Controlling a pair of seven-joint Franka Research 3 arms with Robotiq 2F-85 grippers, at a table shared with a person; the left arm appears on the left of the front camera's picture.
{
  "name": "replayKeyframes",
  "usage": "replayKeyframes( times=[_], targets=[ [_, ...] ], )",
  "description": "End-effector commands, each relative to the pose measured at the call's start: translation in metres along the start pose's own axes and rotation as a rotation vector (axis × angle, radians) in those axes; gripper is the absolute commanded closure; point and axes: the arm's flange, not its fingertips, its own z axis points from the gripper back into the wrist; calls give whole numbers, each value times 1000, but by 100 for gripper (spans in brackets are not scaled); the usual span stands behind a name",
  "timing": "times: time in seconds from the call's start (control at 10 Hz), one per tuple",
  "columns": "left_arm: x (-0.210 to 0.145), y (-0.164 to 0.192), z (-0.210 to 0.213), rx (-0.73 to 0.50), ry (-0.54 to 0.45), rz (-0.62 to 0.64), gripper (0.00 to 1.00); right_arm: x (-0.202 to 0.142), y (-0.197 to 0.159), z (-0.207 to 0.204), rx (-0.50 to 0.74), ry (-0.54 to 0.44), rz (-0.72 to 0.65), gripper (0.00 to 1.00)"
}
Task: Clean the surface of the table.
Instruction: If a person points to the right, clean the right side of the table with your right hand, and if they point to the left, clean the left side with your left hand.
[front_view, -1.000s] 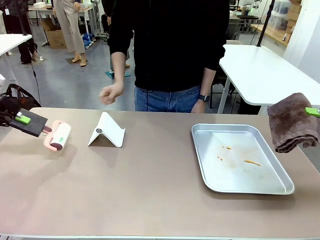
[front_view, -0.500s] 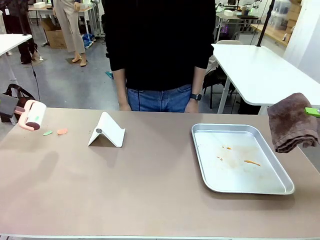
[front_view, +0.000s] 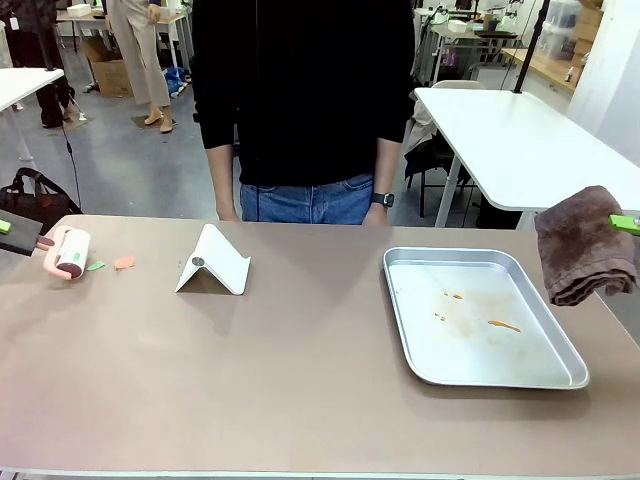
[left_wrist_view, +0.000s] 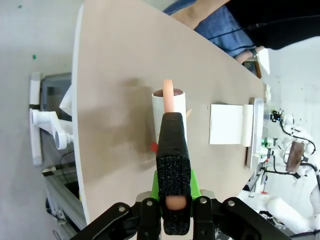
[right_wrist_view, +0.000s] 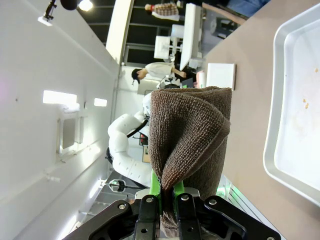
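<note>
Front view: tan worktop (front_view: 300, 380) spans the frame, with a white folded stand (front_view: 213, 262) upright on it as the landmark. Left tool (front_view: 14, 236) sits far left of the stand at the worktop's left end, clenched on the pink handle of a lint roller (front_view: 68, 252); cannot tell if the roll touches the surface. A green scrap (front_view: 95, 266) and an orange scrap (front_view: 124, 263) lie on the worktop between roller and stand. Silver tray (front_view: 470, 355) lies flat to the right of the stand, with orange smears (front_view: 503, 325) inside. Right tool (front_view: 622, 226) is far right of the stand, past the tray, raised and gripping a hanging brown cloth (front_view: 583, 245). A person (front_view: 300, 100) stands behind the stand at the far edge. Left wrist view: left tool (left_wrist_view: 171, 125) is clamped on the lint roller (left_wrist_view: 159, 112), roll over the worktop (left_wrist_view: 115, 75); the stand (left_wrist_view: 226, 124) is beyond it, tray (left_wrist_view: 251, 130) edge just past the stand, and a red scrap (left_wrist_view: 154, 147) is beside the roll. Right wrist view: right tool (right_wrist_view: 167, 192) pinches the brown cloth (right_wrist_view: 190, 135); the tray (right_wrist_view: 295, 125) with crumbs (right_wrist_view: 305, 100) is near, with the worktop (right_wrist_view: 240, 100) and stand (right_wrist_view: 220, 76) farther off.
</note>
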Motion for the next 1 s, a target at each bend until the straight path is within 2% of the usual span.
replayKeyframes(
  times=[0.0,0.3,0.9],
  targets=[
    [6,-5,8,4,16,46,78,-1,2,1,5,6,-4,100],
    [4,-1,-8,13,58,36,78,-1,2,1,5,6,-4,100],
    [9,-24,-65,38,164,13,78,-1,2,1,5,6,-4,100]
  ],
)
